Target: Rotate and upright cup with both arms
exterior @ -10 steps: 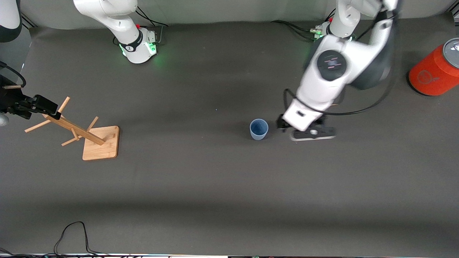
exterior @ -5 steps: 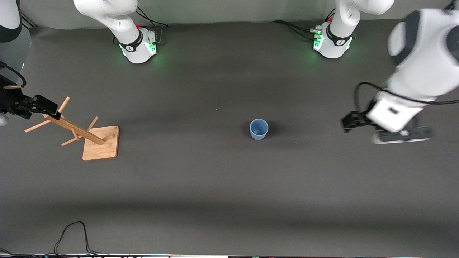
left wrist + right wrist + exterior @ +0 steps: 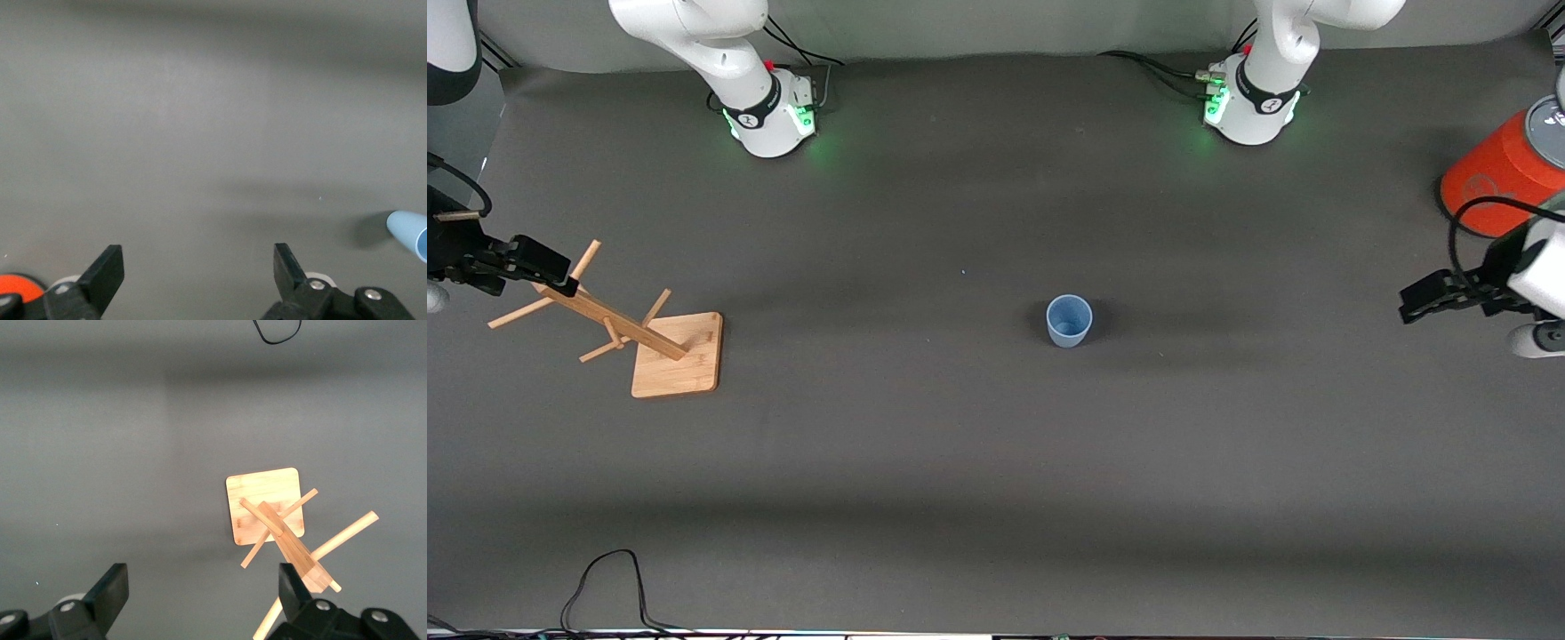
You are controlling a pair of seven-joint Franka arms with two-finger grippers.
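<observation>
Since a second ago the left arm has swung away from the small pale-blue tapered plastic cup (image 3: pixel 1069 320), where its gripper was just beside it, out to its own end of the counter (image 3: pixel 978 462); the cup itself has not shifted. It stands upright, mouth up, alone near the middle of the dark grey cloth-covered counter, and the left wrist view catches only its edge (image 3: pixel 410 239).

The left gripper (image 3: pixel 1436 298) now hangs over the counter near the large orange cylinder with a grey lid (image 3: pixel 1498 173), well apart from the cup. Its black jaws are spread wide with nothing between them, as the left wrist view shows (image 3: pixel 193 273).

The right gripper (image 3: pixel 534 262) hangs over the right arm's end of the counter, at the top of the tilted bamboo peg stand on its square wooden base (image 3: pixel 667 356). In the right wrist view its jaws are also spread wide and empty (image 3: pixel 200 590), with the stand's pegs (image 3: pixel 287 533) below them. The right arm waits there.
</observation>
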